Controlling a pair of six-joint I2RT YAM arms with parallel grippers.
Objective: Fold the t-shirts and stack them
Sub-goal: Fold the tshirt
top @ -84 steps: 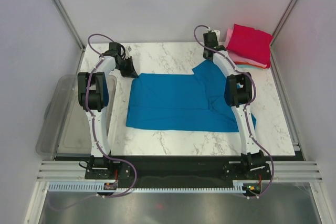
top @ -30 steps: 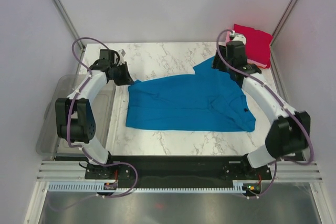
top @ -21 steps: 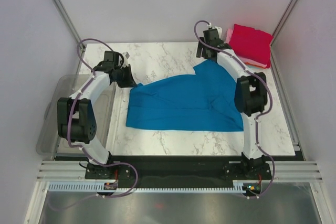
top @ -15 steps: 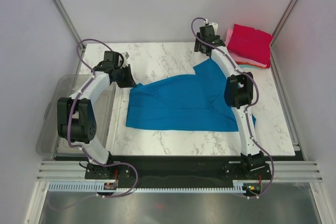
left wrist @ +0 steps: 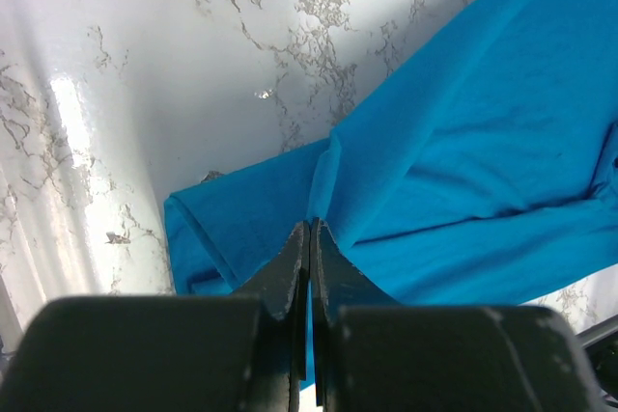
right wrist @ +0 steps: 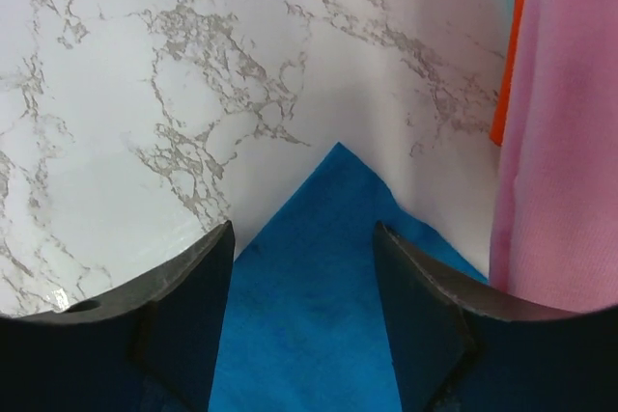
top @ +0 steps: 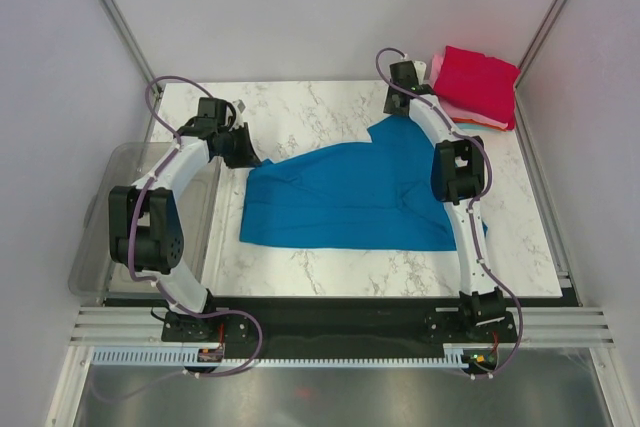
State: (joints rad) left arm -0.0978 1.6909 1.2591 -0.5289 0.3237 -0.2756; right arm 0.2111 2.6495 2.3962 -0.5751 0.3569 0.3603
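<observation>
A bright blue t-shirt (top: pixel 350 197) lies spread across the middle of the marble table. My left gripper (top: pixel 247 154) is shut on its far left corner (left wrist: pixel 319 190), and the cloth bunches at the closed tips. My right gripper (top: pixel 397 105) is open and hangs just above the shirt's far right corner (right wrist: pixel 328 238), which shows between its fingers (right wrist: pixel 198 277). Folded shirts are stacked at the back right: a crimson one (top: pixel 478 84) on top, with pink (right wrist: pixel 560 132) and orange edges under it.
A clear grey plastic bin (top: pixel 120 222) stands off the table's left edge beside the left arm. The right arm stretches over the shirt's right side. Grey walls close in on both sides.
My right gripper was already near the shirt's far edge and now sits open above the far right corner. My left gripper stayed shut on the left corner.
</observation>
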